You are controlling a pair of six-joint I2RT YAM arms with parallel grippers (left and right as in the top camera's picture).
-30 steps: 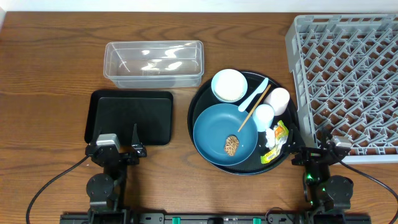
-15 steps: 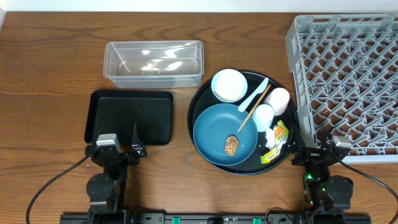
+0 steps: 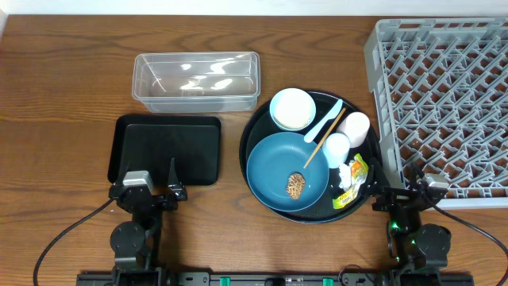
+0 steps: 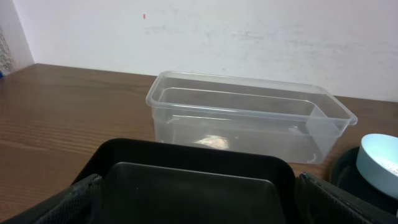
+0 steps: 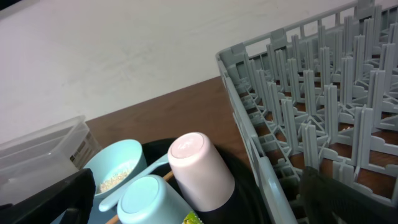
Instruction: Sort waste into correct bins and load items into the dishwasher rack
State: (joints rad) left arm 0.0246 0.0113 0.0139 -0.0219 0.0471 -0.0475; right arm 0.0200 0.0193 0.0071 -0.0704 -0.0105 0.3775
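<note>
Both claws stand released and empty, exactly as a second ago. Left claw (image 3: 148, 176) hangs at the near edge of the black tray (image 3: 167, 147), with the tub (image 3: 196, 79) beyond it. Right claw (image 3: 401, 189) sits between the rack (image 3: 444, 95) and the round tray (image 3: 255, 119). That tray carries the plate (image 3: 274, 163) with a lump (image 3: 295, 186) on it, the bowl (image 3: 291, 108) with rice (image 5: 115, 180), two cups (image 3: 355, 127) (image 3: 337, 147), the spoon (image 3: 325, 123), the stick (image 3: 321, 143) and the wrapper (image 3: 353, 176). Nothing on the counter (image 3: 63, 95) has shifted.
</note>
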